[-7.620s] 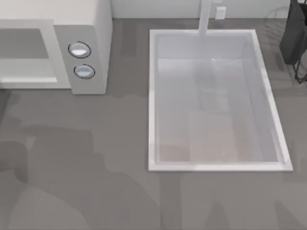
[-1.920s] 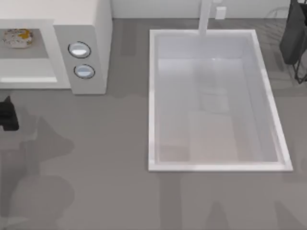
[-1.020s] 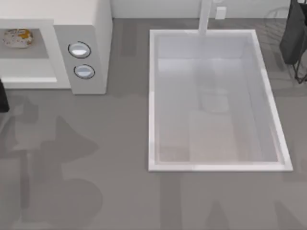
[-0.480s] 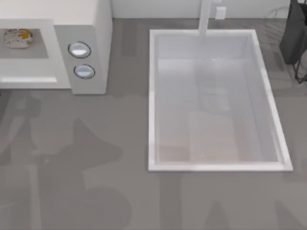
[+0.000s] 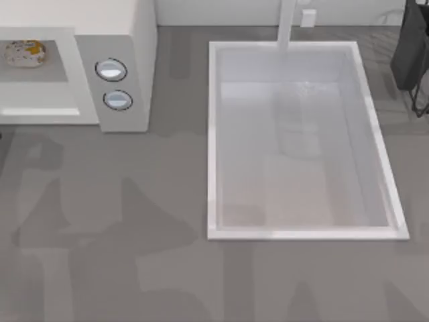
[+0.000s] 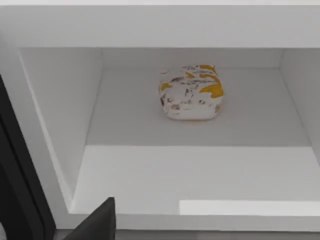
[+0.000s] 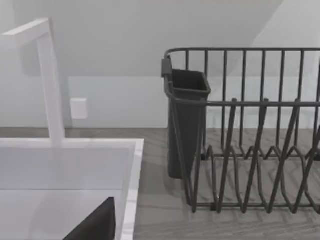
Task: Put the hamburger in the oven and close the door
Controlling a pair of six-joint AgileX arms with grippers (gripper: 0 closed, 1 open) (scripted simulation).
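The white oven (image 5: 114,40) stands at the table's back left with its cavity open. The hamburger (image 5: 25,52), a pale bun with yellow-orange patches, lies on the cavity floor (image 6: 150,175); in the left wrist view the hamburger (image 6: 191,92) sits toward the back, free of any grip. My left gripper hovers just outside the opening, and one dark finger (image 6: 97,225) shows off to the side with nothing near it. A dark slanted edge (image 6: 15,190) borders the opening; I cannot tell whether it is the door. My right arm is parked at the front right, one finger (image 7: 95,222) in view.
Two round knobs (image 5: 110,69) sit on the oven's grey panel. A large white sink basin (image 5: 211,134) with a faucet (image 5: 287,23) fills the middle right. A dark dish rack (image 7: 250,130) with a cutlery cup (image 7: 185,120) stands at the back right.
The hamburger now lies in the oven, which was empty in the oldest frame. My left gripper slid off the top view's left edge, and the arm shadows spread right over the table.
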